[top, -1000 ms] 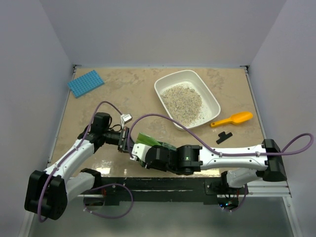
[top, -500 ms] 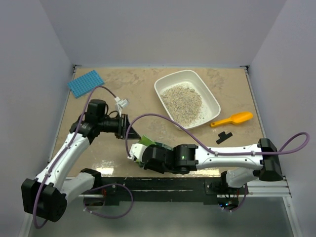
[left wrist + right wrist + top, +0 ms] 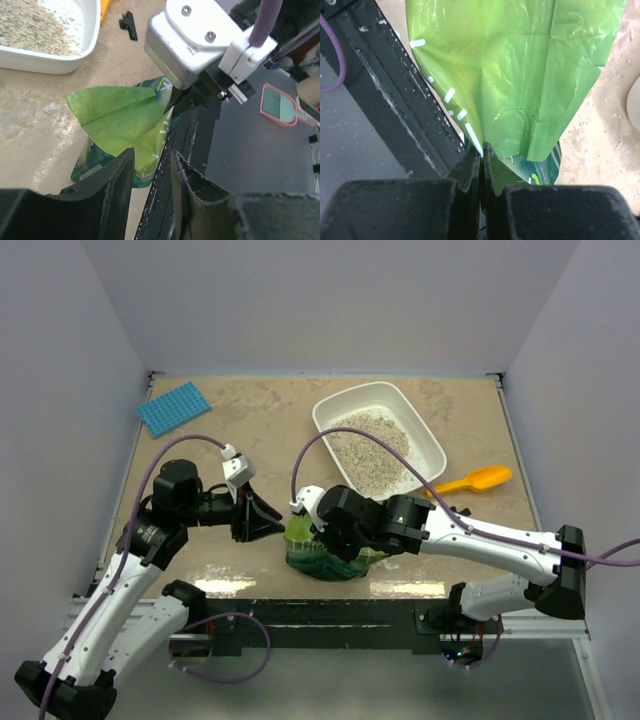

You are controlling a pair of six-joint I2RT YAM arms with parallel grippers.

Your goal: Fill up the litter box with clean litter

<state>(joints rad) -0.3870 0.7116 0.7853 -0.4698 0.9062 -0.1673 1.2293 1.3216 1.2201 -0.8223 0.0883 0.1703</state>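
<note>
one second on, right tool (image 3: 481, 151) lifted pouch (image 3: 510, 75)

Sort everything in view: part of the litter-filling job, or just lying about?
Job: litter box, clean litter in it, green pouch pinched by the right gripper, left gripper open near it.
Lying about: orange scoop, blue mat, small black part.

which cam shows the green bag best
Left wrist: the green bag shows nearly whole, its top pinched by the right hand. Top external has it mostly under that arm; right wrist sees only its creased upper flap up close.
</note>
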